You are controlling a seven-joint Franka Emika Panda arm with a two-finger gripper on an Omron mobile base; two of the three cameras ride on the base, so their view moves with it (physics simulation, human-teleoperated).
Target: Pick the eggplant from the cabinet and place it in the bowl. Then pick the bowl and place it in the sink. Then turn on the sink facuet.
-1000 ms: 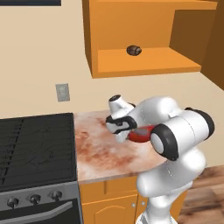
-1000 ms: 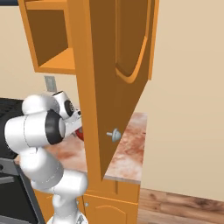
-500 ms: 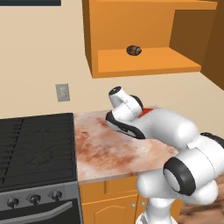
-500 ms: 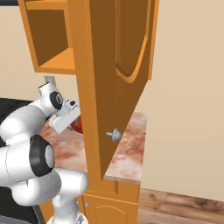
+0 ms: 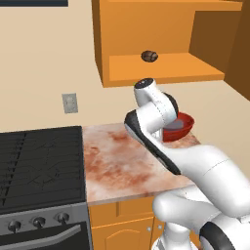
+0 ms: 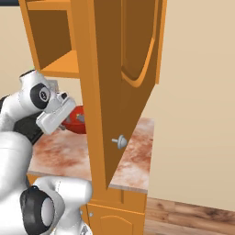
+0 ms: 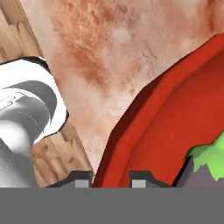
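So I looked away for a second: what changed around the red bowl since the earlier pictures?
The white arm lifted the shallow glossy red bowl by its rim; the small grey-purple eggplant lies inside. The marbled reddish counter and the dark brown lump on the cabinet shelf stayed put.

the red bowl [image 6: 74, 120] is held in the gripper above the marbled counter [image 6: 133, 158], at nine o'clock of the open cabinet door [image 6: 124, 78], partly hidden behind it.

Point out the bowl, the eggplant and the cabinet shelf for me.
bowl [image 7: 175, 127]: hand view, red inner wall.
eggplant [image 7: 205, 159]: hand view, green stem end.
cabinet [image 5: 161, 68]: left base view, shelf board.
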